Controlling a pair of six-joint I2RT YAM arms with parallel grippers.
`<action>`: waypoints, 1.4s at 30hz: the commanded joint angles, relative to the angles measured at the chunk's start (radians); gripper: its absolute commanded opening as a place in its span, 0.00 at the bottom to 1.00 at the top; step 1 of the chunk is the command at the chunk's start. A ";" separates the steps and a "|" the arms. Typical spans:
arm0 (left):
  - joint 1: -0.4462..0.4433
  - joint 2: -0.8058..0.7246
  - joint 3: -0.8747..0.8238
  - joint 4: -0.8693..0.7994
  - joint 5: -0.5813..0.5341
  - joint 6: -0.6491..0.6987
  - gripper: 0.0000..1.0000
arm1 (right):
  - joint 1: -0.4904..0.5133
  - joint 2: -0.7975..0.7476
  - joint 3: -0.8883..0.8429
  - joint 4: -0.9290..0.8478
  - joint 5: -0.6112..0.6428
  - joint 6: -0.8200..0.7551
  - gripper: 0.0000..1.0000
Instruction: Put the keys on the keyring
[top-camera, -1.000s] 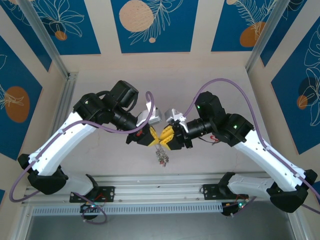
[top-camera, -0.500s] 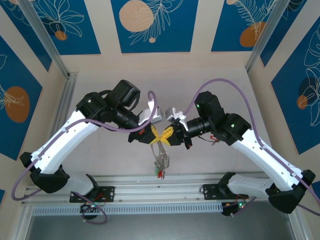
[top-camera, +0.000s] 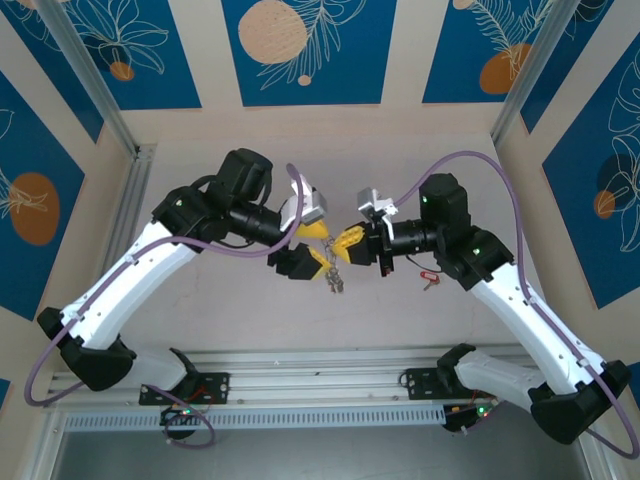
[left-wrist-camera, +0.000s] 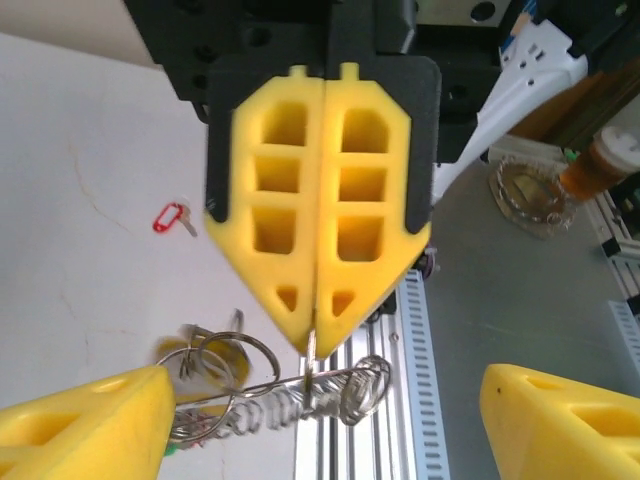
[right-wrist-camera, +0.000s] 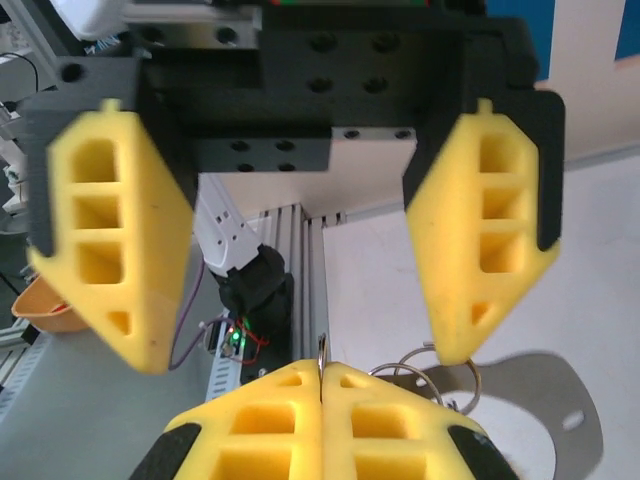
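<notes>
Nearest the camera above, an aluminium rail runs along the table's front edge, with both arm bases bolted to it. From there the two white arms reach inward and meet over the middle of the table.

The right gripper is closed, its yellow fingers pressed flat together. At their tip they pinch a thin grey wire, which looks to be the keyring. The loop is held up off the table, and small rings and silvery keys hang from it in a bunch just below the two grippers. The left gripper faces it with its jaws spread wide and nothing between them. In the left wrist view its fingers stand at either side of the hanging loop without touching it. The bunch is crowded and blurred, so single keys and their head colours are hard to tell apart, though a speck of green shows at its lower left edge.

Farther out, a loose red-headed key lies flat on the table, to the right of the grippers and well apart from the ring. The right arm's forearm passes just beside it. Off the table, in the left wrist view, a cup with a brownish drink is cut off by the picture edge.

At the back stand wall panels with blue leaf prints.
</notes>
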 joint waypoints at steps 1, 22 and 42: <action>0.034 -0.043 -0.042 0.152 0.083 -0.048 0.81 | -0.018 -0.033 -0.029 0.188 -0.085 0.100 0.00; 0.075 -0.138 -0.154 0.496 0.157 -0.218 0.41 | 0.005 -0.123 -0.204 0.793 0.106 0.492 0.00; 0.074 -0.122 -0.192 0.666 0.205 -0.311 0.14 | 0.061 -0.125 -0.270 0.948 0.254 0.560 0.00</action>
